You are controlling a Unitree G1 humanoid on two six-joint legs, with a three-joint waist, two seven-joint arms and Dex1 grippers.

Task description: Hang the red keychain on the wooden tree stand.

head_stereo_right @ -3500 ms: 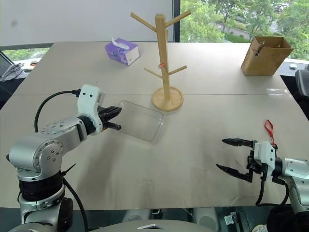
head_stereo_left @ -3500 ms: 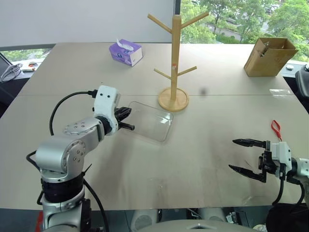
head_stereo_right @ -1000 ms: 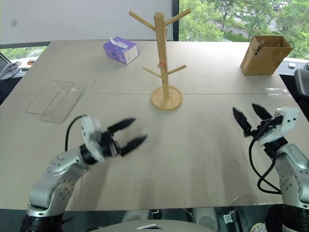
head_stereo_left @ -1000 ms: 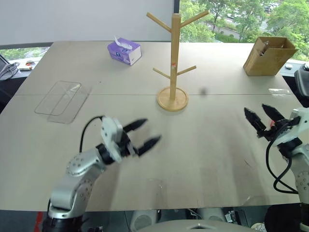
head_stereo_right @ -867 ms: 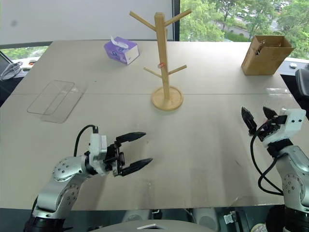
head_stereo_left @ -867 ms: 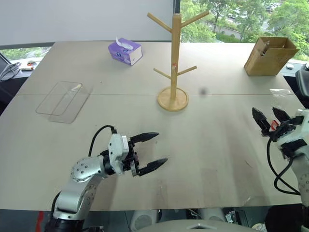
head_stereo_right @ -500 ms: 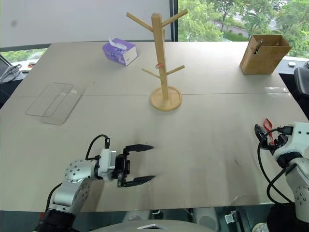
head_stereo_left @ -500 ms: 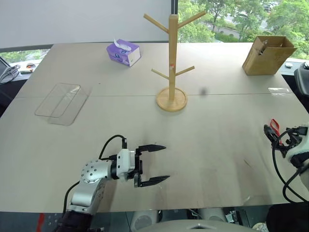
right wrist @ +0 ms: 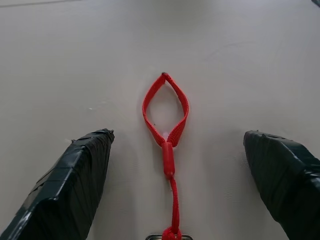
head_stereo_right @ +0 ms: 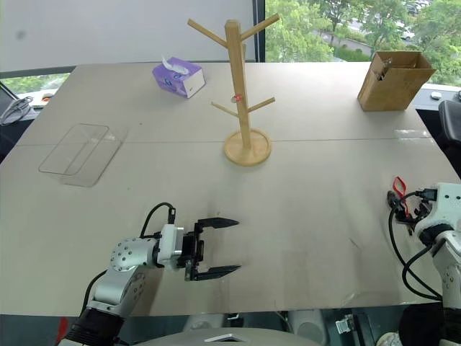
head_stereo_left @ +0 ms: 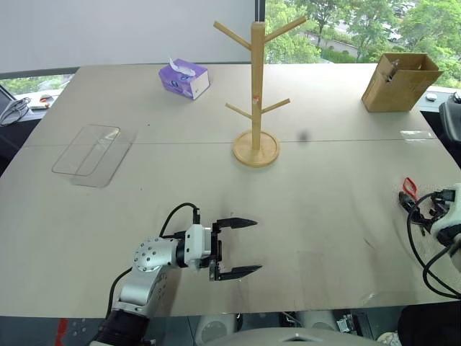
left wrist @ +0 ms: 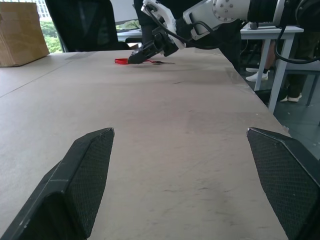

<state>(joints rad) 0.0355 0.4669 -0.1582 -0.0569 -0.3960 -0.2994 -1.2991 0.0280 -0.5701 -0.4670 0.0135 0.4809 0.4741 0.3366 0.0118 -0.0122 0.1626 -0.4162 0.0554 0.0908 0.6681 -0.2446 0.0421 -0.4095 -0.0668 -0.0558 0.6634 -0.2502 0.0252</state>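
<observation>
Keychain work barely begun. Red keychain (right wrist: 167,130) flat on the pale matte table (head_stereo_left: 324,144) near its right edge, well apart from the wooden tree stand (head_stereo_left: 256,86) at mid-table, and unmoved over the last seconds. Now just above the tabletop: right gripper (right wrist: 177,133), black ribbed fingers spread wide and empty, strap lined up between them but not touched. Also low, toward the near edge: left gripper (head_stereo_left: 253,246), likewise wide and empty, pointed across to the right. Now resting far to the left: clear plastic tray (head_stereo_left: 92,148), at the left gripper's tips seconds before. Likely meaning: way cleared, pickup about to start, hanging not yet done. Strap thin, woven and limp, in a teardrop loop narrowing to a stitched neck and cord, small metal fitting at its end. Stand of smooth light wood: round disc base, slender post, four upward-slanted pegs, all bare.
</observation>
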